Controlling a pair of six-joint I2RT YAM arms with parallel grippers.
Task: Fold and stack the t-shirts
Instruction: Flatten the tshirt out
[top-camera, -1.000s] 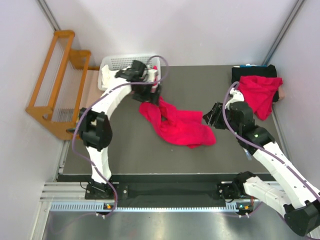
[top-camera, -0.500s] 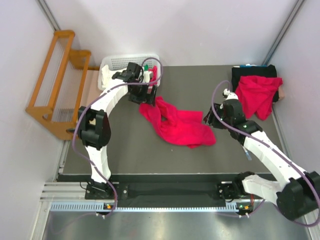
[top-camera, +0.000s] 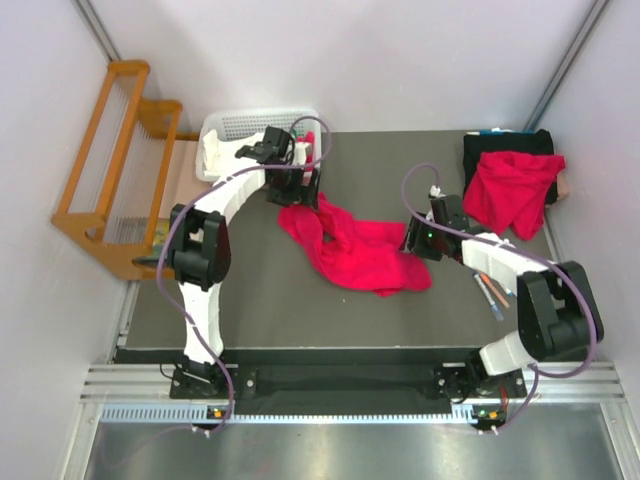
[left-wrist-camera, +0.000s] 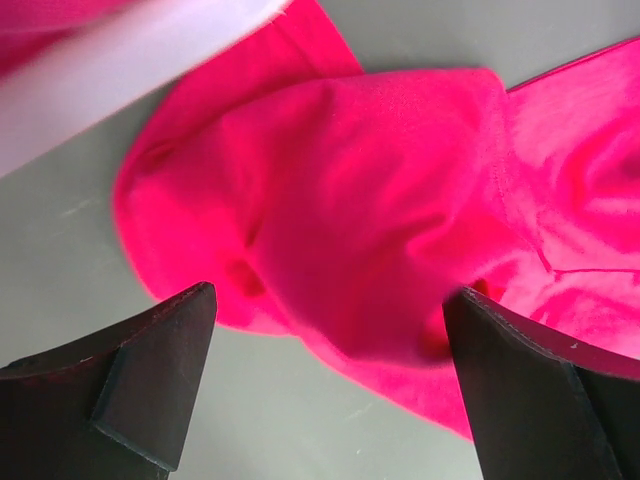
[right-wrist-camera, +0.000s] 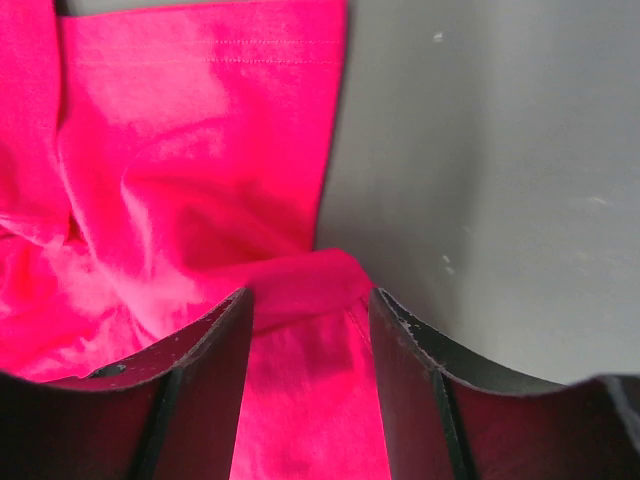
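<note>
A crumpled crimson t-shirt (top-camera: 360, 250) lies on the dark table, mid-way between the arms. A second red t-shirt (top-camera: 515, 190) is draped at the back right. My left gripper (top-camera: 296, 188) hovers open over the first shirt's far-left end, next to the basket; in the left wrist view (left-wrist-camera: 328, 300) its jaws are wide apart above the cloth (left-wrist-camera: 380, 200). My right gripper (top-camera: 418, 240) is at the shirt's right edge; in the right wrist view (right-wrist-camera: 308, 300) its jaws are apart and straddle a raised fold of the cloth (right-wrist-camera: 300, 280).
A white basket (top-camera: 250, 125) stands at the back left with a bit of red cloth (top-camera: 309, 141) at its right end. A wooden rack (top-camera: 110, 160) stands left of the table. A black cloth (top-camera: 500, 145) lies under the second shirt. Pens (top-camera: 490, 295) lie near the right arm.
My right arm has swung left and lowered its gripper onto the shirt's right edge. My left gripper has only shifted slightly beside the basket.
</note>
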